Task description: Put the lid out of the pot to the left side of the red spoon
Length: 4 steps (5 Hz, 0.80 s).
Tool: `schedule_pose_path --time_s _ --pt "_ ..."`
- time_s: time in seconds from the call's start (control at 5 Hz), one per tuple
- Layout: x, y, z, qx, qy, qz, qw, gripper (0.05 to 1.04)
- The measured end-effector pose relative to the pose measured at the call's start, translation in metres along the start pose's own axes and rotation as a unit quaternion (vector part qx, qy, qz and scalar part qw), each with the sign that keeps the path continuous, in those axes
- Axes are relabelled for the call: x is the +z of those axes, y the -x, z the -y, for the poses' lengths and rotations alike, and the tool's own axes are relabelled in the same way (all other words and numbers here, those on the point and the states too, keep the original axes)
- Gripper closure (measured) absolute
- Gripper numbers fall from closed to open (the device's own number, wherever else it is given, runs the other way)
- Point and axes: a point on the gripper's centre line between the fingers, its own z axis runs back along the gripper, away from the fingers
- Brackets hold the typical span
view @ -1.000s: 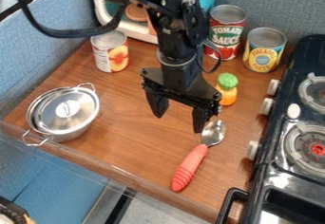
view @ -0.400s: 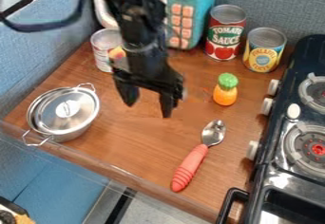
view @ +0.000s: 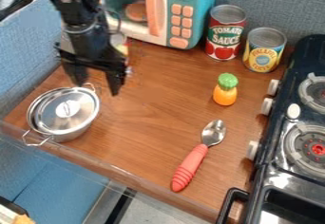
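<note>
My gripper [view: 97, 88] hangs open over the upper left of the work surface, just above and to the right of the pot, with nothing between its fingers. The silver pot [view: 75, 134] stands at the left near the front edge, its two wire handles at top and bottom left. Its shiny metal lid [view: 56, 113] lies on top, with a pale round knob at the centre. The red-handled spoon [view: 190, 166] rests right of centre, its metal bowl pointing up and to the right.
A pineapple toy [view: 224, 92] stands right of centre. Behind are a toy microwave [view: 188, 9], a tomato sauce can [view: 224, 33] and a pineapple can [view: 264, 50]. Another can [view: 119, 40] is partly hidden behind the arm. The stove [view: 303, 118] borders the right side.
The arm and its open gripper have moved left across the surface, from above the spoon to near the pot. Pot, lid and spoon have stayed put.
</note>
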Motion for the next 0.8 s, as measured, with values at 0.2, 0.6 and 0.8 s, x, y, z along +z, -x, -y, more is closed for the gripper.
schedule_pose_path --time_s 0.2,0.6,0.8 --pt "-0.023 0.004 -0.032 0.034 -0.004 -0.028 0.999 0.083" --pt "-0.043 0.02 -0.049 0.063 0.016 -0.065 0.9958 0.083" --pt "-0.047 0.023 -0.046 0.06 0.029 -0.082 0.9944 0.135"
